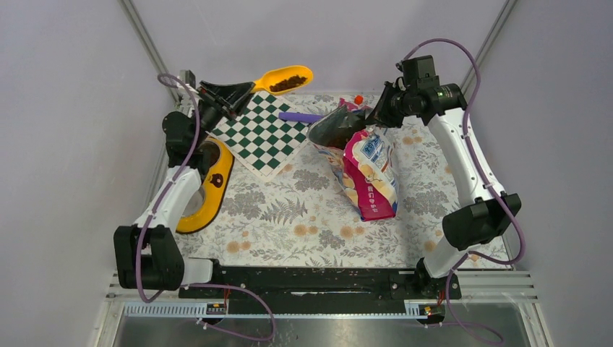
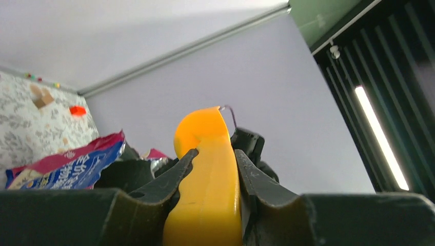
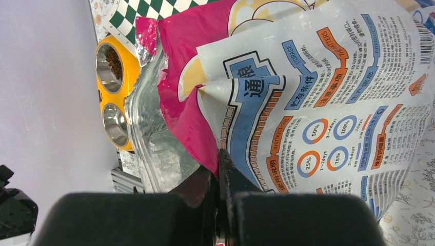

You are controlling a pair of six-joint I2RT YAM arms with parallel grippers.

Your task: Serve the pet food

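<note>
Closest to the right wrist camera, the jaws of the right gripper (image 3: 221, 163) are seen pressed together on a fold of the bag (image 3: 318, 92), right beside its torn, foil-lined mouth. The pet food (image 1: 288, 82) is visible as a heap of dark kibble in the bowl of the orange scoop (image 1: 264, 78), which is held in the air at the far left, just beyond the far corner of the chequered mat (image 1: 264, 134). More kibble is seen, from the right wrist, in the steel bowl of the yellow feeder (image 3: 128, 66) that lies nearer the mat.

The scoop's handle is clamped between the narrowly set jaws of the left gripper (image 1: 242, 90), and the scoop's bowl is pointed right, toward the bag but apart from it. The bag is laid on the flower-patterned surface (image 1: 289, 210) right of centre. Its far end is lifted by the right gripper and its dark mouth is turned left.

A purple object (image 1: 300, 116) is seen lying between the mat and the bag's mouth. The feeder is placed along the left edge of the surface and is partly hidden under the left arm in the top view.
</note>
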